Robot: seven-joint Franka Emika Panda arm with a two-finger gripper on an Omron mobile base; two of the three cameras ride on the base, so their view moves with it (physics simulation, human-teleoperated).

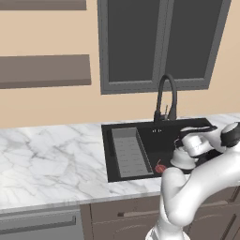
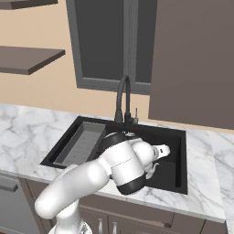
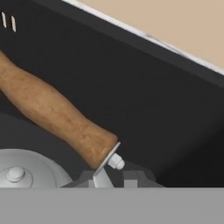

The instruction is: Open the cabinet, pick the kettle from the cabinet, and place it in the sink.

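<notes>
The silvery kettle (image 1: 183, 161) is low inside the black sink (image 1: 107, 154), at the basin's right side. In the hand view its light brown handle (image 3: 57, 116) slants across the basin wall, with the lid (image 3: 26, 168) at the bottom left. My gripper (image 3: 113, 178) is shut on the metal bracket at the handle's lower end. In the left base view the gripper (image 1: 179, 144) sits right on top of the kettle. The arm hides most of the kettle in the right base view. The dark cabinet (image 2: 192, 59) hangs above the sink's right end (image 2: 181, 160).
A black arched tap (image 1: 166, 93) stands behind the basin. A ribbed grey tray (image 1: 129, 152) fills the sink's left part, and a small red thing (image 1: 159, 168) lies on the basin floor. White marble counter (image 1: 51, 159) stretches left. Grey shelves (image 1: 42, 70) hang on the wall.
</notes>
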